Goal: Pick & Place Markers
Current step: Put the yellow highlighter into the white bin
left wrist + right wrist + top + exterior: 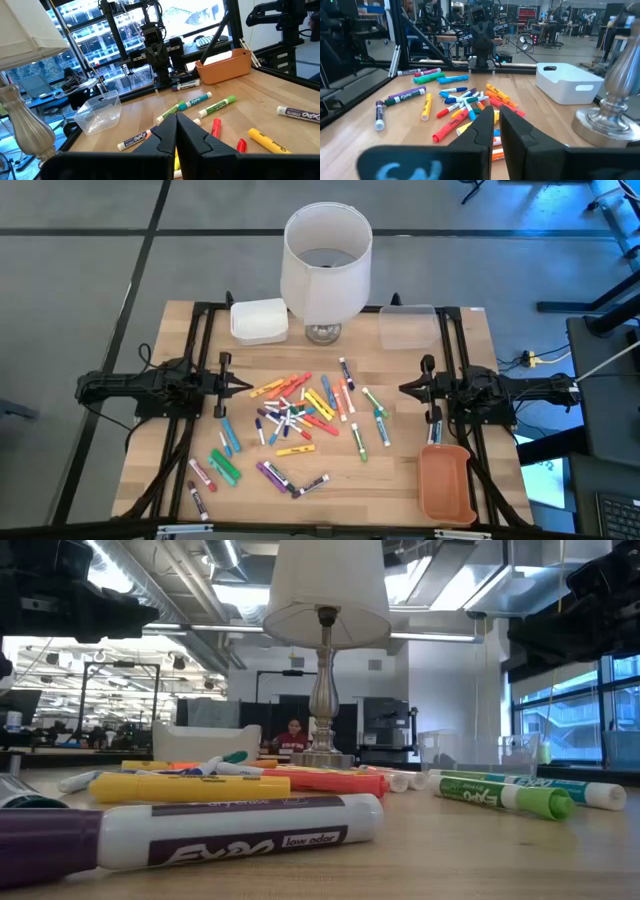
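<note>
While both arms sit at the table's sides, the markers (300, 420) lie scattered loose on the wooden table (400, 480), filling the centre of the high view: a dense pile mid-frame, strays toward lower left and lower centre, a few green and white ones right of centre. None is held.

Left gripper (246, 388) sits at centre left of the high view, tip just beside the pile's left edge; fingers pressed together, gripping nothing. Right gripper (404, 389) sits at centre right, fingers nearly closed with a thin slit between them in its wrist view, nothing gripped.

Orange bin (445, 483) at lower right of the high view, no markers visible in it. White open box (259, 321) and clear container (407, 326) at the table's upper edge, a lamp (326, 265) between them.

Low view: a white and purple marker (190, 832) lies nearest at lower left, a yellow one (190, 787) behind it, a green one (505, 796) at right. A person (293, 736) shows far behind the lamp base.
</note>
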